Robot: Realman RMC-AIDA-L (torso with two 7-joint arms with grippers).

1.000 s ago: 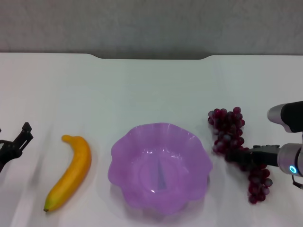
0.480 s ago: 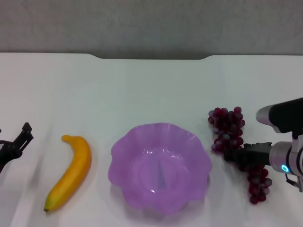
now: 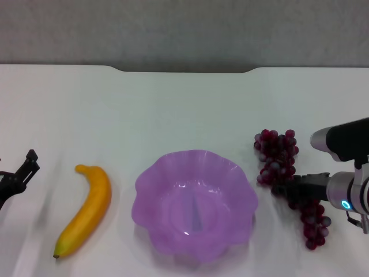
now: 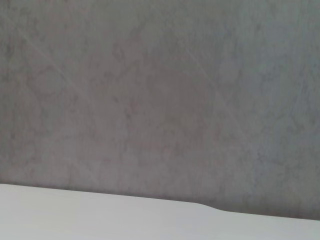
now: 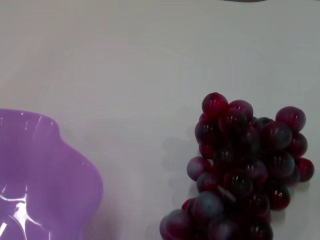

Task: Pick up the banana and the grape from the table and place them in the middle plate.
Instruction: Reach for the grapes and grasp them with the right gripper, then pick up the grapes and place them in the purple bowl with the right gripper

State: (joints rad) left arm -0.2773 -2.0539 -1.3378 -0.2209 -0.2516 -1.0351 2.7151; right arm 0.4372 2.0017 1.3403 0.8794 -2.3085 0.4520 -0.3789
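Slightly nearer grape [image 3: 286,183], seemingly: right gripper [image 3: 286,189].

Right pincer [image 3: 286,189] tips apparently buried in grape [image 3: 283,167]; left pincer [image 3: 17,179] edge-cropped.

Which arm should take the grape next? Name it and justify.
Right. The right gripper is already at the grape, beside the middle plate; the left gripper sits far across, beyond the banana.

Place: a bare test bench, likely a lab or robot trial room.
Surface: plain white table [image 3: 184,109], notched edge at 12 o'clock.
Backdrop: mottled grey wall [image 4: 160,90] behind.
Props: staged banana [image 3: 86,210], grape [image 3: 285,179], purple middle plate [image 3: 196,202] in a row.
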